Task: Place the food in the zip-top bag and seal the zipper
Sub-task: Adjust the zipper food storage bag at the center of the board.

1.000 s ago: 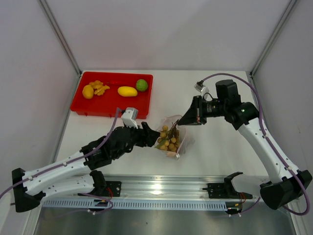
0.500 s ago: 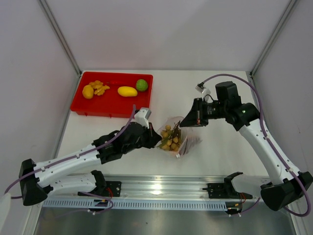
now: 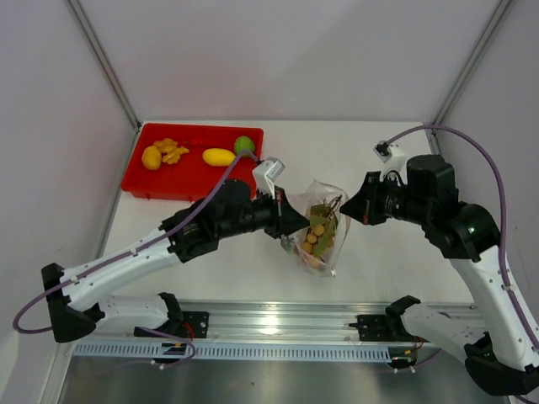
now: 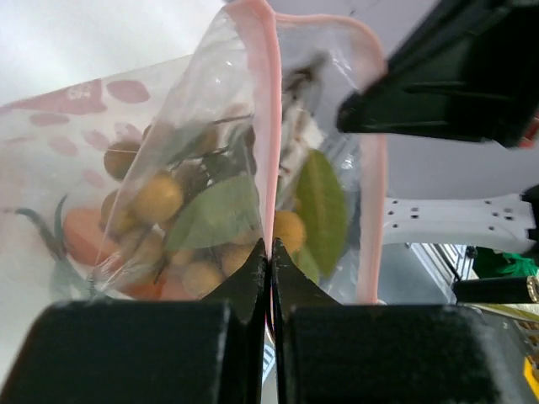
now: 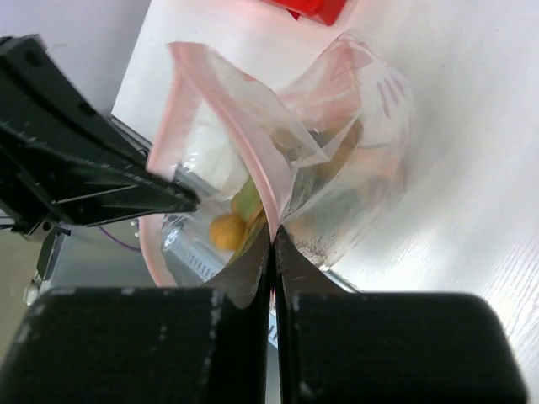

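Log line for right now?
left gripper: shut on zip-top bag | right gripper: shut on zip-top bag | zipper: open | mango, lime: on red tray

You get bright, even light from above in the top view, with only soft shadows under the arms on the white table [image 3: 379, 143]. Your wrist views sit very close: the black fingers [image 4: 126, 353] blur at the bottom, and the clear bag [image 4: 168, 168] looks washed out

The white table [image 3: 370, 160] carries a red tray [image 3: 189, 178] at its far-left corner.
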`<state>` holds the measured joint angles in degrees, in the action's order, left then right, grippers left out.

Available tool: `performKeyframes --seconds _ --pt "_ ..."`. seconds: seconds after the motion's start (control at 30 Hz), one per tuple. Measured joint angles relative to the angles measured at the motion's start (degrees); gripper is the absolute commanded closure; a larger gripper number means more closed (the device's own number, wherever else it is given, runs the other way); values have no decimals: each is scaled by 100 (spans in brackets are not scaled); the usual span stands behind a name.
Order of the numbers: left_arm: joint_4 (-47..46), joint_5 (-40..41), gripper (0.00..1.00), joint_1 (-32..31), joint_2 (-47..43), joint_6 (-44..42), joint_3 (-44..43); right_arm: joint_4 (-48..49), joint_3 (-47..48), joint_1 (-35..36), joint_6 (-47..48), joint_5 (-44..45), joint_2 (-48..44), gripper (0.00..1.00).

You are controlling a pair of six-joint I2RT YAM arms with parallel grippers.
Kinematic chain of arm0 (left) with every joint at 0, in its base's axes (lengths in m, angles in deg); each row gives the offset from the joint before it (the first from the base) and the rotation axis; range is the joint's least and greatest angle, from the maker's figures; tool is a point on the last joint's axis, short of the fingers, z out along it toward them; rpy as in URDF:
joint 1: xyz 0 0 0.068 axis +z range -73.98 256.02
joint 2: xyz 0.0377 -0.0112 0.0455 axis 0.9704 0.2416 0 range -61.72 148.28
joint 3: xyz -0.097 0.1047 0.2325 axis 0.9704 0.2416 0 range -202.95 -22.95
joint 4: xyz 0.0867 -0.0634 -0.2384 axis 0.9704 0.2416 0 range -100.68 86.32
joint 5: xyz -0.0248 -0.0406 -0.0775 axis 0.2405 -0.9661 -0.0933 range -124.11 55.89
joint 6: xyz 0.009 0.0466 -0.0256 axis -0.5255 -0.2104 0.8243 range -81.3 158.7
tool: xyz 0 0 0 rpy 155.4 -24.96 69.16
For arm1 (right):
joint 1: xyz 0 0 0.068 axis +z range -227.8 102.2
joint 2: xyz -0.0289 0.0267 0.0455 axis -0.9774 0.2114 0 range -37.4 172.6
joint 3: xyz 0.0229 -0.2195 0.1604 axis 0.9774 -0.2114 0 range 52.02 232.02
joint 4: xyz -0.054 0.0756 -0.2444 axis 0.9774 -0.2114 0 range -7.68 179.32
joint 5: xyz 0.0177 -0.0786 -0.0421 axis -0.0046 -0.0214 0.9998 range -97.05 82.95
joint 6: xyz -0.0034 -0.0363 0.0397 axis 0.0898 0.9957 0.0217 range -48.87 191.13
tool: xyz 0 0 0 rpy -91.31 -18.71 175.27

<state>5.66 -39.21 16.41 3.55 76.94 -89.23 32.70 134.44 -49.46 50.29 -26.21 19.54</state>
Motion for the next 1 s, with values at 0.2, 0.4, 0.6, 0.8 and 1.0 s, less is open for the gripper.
performKeyframes --seconds 0.2,0.4,0.6,0.8,1.0 --pt "199 -205 99 258 1106 210 42 57 -903 9 39 321 57 100" --pt "721 -391 99 398 1462 232 -94 -450 -240 11 214 756 658 100" --pt "483 -354 99 234 348 229 -765 -365 1416 9 260 782 544 100" --pt "68 -492 99 455 -46 299 -369 162 136 20 179 798 -122 100" --pt "518 -723 99 640 1368 361 262 -66 -625 15 164 1108 627 100"
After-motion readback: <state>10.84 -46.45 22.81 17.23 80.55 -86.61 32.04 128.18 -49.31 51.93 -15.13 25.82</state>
